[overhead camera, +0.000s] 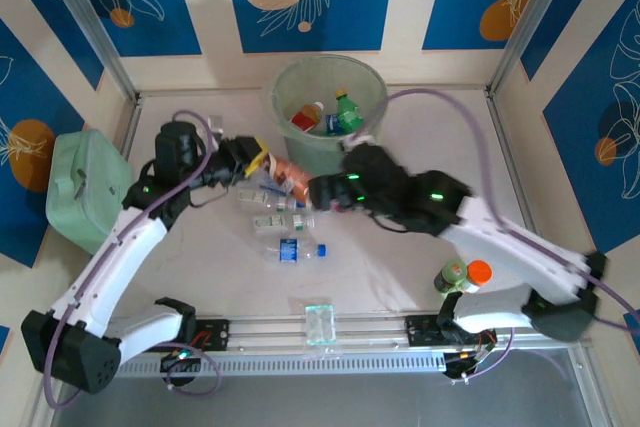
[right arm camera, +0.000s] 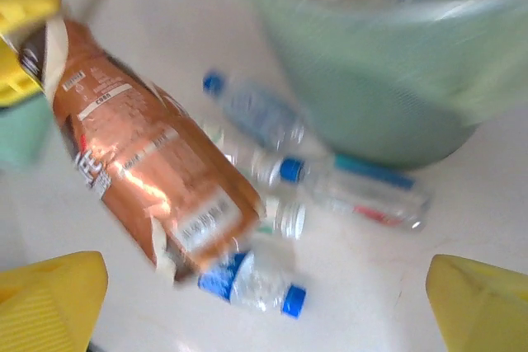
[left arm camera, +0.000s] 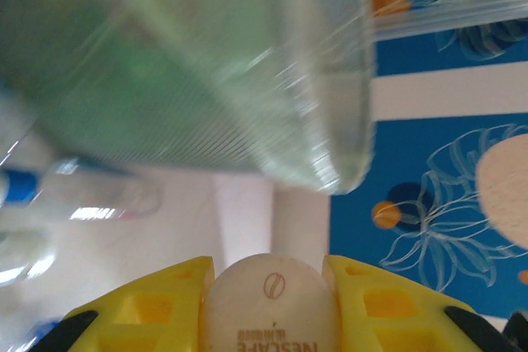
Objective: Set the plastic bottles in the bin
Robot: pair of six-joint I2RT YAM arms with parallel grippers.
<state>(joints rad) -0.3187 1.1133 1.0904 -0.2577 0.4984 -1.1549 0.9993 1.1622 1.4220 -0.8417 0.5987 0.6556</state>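
Overhead, left jaws clamp a coppery-orange plastic bottle [overhead camera: 288, 174] near the round pale green bin [overhead camera: 328, 112]. Left wrist: pinched only by one end, it may swing loose. Right wrist: right jaws gape wide, empty, and could knock it.

Coppery bottle [right arm camera: 140, 162] seemingly aloft, tilted; clear bottles [overhead camera: 290, 249] lie beside the bin [overhead camera: 310, 152].

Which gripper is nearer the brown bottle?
Left. The left gripper is shut on the brown bottle's end; the right gripper is open, facing it from just short of it.
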